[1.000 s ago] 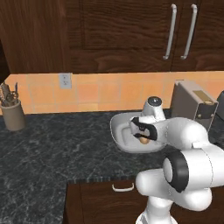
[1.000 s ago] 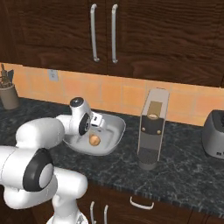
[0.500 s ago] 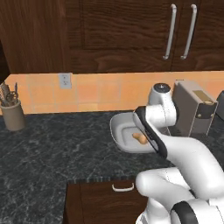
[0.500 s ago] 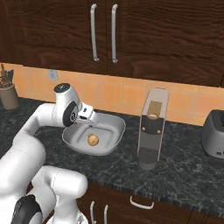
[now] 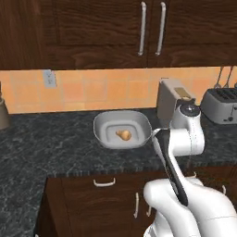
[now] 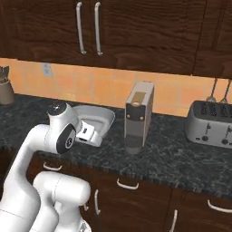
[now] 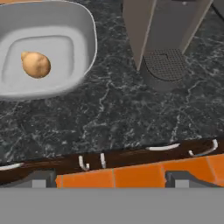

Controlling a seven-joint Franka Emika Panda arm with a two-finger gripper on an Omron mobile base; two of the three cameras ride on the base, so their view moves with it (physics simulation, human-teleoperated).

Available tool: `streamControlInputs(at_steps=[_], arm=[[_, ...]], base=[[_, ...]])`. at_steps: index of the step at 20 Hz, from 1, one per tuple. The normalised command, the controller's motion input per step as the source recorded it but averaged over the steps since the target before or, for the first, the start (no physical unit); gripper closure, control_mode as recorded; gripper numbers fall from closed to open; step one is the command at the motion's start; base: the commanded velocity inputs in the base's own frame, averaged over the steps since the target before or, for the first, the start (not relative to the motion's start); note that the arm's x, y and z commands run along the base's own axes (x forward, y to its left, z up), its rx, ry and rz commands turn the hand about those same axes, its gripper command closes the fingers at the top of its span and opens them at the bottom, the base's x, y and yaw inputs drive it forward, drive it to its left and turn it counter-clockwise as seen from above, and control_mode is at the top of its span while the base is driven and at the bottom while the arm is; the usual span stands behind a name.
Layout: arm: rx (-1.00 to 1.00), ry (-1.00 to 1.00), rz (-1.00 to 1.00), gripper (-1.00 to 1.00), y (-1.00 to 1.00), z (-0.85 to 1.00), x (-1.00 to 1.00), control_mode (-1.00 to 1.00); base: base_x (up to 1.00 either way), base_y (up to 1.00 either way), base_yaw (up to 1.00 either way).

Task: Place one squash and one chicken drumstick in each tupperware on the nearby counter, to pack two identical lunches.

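A chicken drumstick is lying alone inside the tupperware (image 5: 102,126), which is sitting on the speckled bench (image 5: 55,148) just left of a grey coffee machine (image 6: 138,115). In the hand view the fingers (image 7: 112,178) are hanging over the bench's front edge, right of the tub, spread wide apart and gripping nothing. A toaster (image 6: 211,123) is standing further right

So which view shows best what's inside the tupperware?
The hand view: the tupperware lies open from above, one chicken drumstick inside. The left base view shows it smaller; in the right base view the arm hides its inside.
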Motion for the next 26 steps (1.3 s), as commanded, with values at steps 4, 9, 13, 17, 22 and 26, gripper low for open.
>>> streamControlInputs(at_steps=[4,9,13,17,22,26], arm=[[0.00,0.00,0.00,-1.00,0.00,0.00,0.00,1.00],[0.00,0.00,0.00,-1.00,0.00,0.00,0.00,1.00],[0.00,0.00,0.00,-1.00,0.00,0.00,0.00,1.00],[0.00,0.00,0.00,-1.00,0.00,0.00,0.00,1.00],[0.00,0.00,0.00,-1.00,0.00,0.00,0.00,1.00],[0.00,0.00,0.00,-1.00,0.00,0.00,0.00,1.00]], base=[[-1.00,-1.00,-0.18],[-0.80,-1.00,-0.17],[-0.44,-1.00,-0.14],[-0.46,-1.00,-0.17],[-0.41,-1.00,-0.21],[-0.36,-1.00,-0.21]])
